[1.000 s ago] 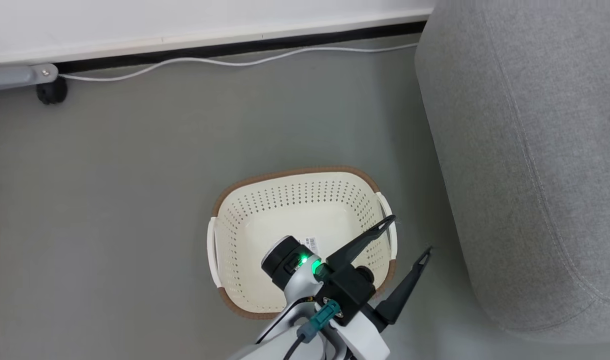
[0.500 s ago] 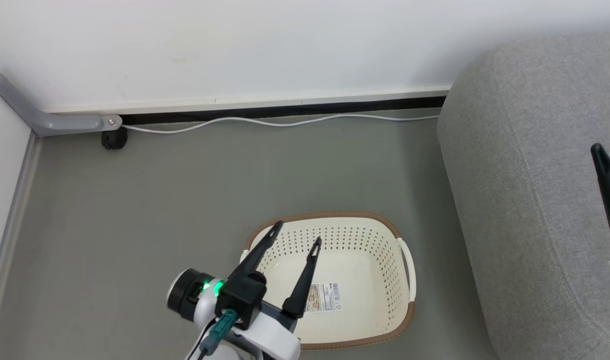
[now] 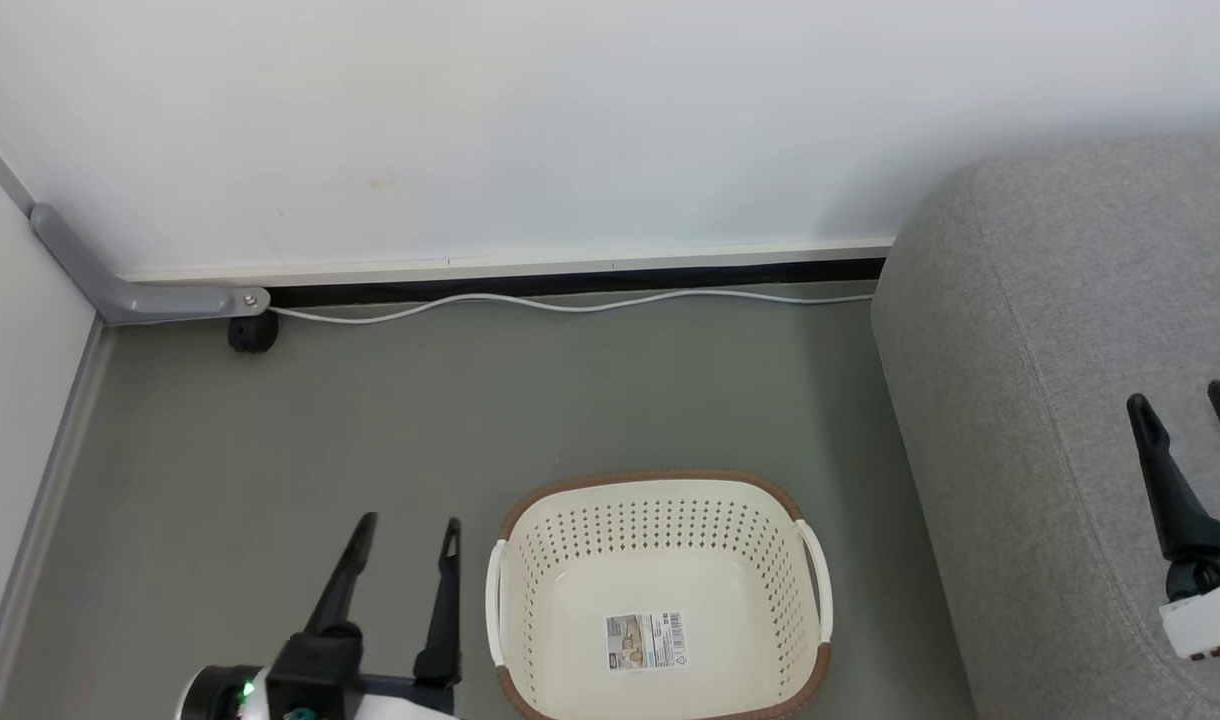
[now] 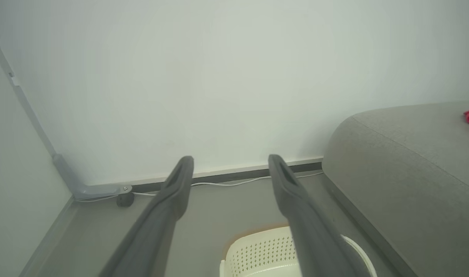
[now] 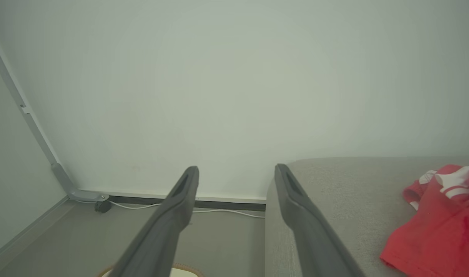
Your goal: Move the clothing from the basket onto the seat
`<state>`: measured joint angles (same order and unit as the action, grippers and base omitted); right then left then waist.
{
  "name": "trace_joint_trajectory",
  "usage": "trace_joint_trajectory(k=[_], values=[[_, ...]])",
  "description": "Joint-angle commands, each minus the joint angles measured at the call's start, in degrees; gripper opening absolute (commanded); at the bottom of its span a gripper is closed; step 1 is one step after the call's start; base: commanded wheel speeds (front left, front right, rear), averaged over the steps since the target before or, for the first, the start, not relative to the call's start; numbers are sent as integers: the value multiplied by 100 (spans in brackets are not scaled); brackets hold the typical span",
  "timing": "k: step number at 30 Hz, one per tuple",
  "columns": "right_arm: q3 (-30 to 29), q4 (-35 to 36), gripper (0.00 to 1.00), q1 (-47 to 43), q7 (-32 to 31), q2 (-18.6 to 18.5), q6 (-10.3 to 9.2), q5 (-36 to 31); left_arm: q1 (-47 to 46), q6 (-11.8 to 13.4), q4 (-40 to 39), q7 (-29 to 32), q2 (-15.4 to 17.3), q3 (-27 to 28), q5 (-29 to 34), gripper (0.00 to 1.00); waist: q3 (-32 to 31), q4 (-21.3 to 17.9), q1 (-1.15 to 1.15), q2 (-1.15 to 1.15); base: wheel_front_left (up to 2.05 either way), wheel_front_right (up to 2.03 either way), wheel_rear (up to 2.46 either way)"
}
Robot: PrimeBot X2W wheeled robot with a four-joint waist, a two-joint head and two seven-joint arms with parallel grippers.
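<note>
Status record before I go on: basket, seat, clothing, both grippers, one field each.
basket: on the floor, paper label on its bottom, nothing else seen inside
seat: grey sofa, to the basket's right
clothing: red with white trim, lying on the seat
left gripper: open, empty, above the floor left of the basket
right gripper: open, empty, above the seat
task: not done yet

A: Any room around the basket?

B: Bare floor behind it and to its left — open right up to the wall.

A: And to its right?

B: The sofa rises close beside it, leaving a narrow strip of floor. Well behind the basket, a white cable and a black caster lie along the wall's foot.
</note>
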<state>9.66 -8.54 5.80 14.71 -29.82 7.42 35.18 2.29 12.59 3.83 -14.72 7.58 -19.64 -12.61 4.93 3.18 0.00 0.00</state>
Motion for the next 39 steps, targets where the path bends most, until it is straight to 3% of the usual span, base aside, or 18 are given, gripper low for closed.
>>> trace_joint_trajectory(k=[1, 7, 17, 39], values=[[24, 81, 100, -47, 29, -128, 7, -29, -63, 48, -184, -28, 43, 284, 57, 100, -27, -4, 0, 0, 0, 0, 0], [-95, -55, 100, -294, 29, 224, 7, -145, 295, -38, -140, -28, -39, 644, 111, 100, -206, -34, 0, 0, 0, 0, 0], [-82, -261, 100, -597, 29, 658, 7, -401, 769, -390, -42, -28, -188, 1100, 191, 100, -457, -140, 0, 0, 0, 0, 0], [274, -523, 100, -658, 29, 771, 7, -579, 965, -655, 73, -28, -458, 1427, 177, 100, -519, -251, 0, 0, 0, 0, 0]])
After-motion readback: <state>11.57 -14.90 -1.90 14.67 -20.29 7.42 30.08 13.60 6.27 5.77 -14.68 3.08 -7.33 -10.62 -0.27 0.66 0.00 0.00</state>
